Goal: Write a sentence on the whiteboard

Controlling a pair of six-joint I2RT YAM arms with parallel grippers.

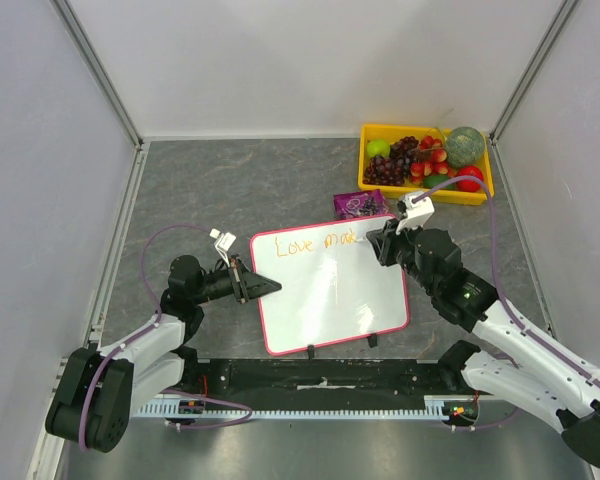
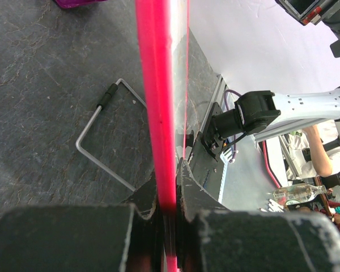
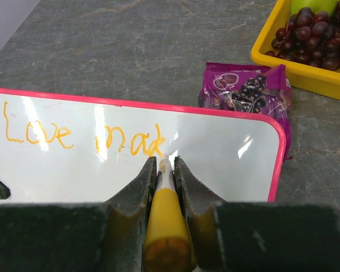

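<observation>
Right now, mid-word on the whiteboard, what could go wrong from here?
The left gripper clamps the whiteboard by one frame edge only, so pressure from the marker in the right gripper at the far side may pivot the board. The sentence, so far "Love mak", nears the far frame edge, and the line may run out of room.

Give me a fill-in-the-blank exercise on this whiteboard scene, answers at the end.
The left gripper is shut on the whiteboard at its ____ edge. The right gripper presses a marker to the board, where the sentence so far reads "Love ____". The grapes lie in a ____ tray.
Missing words: left; mak; yellow.
</observation>
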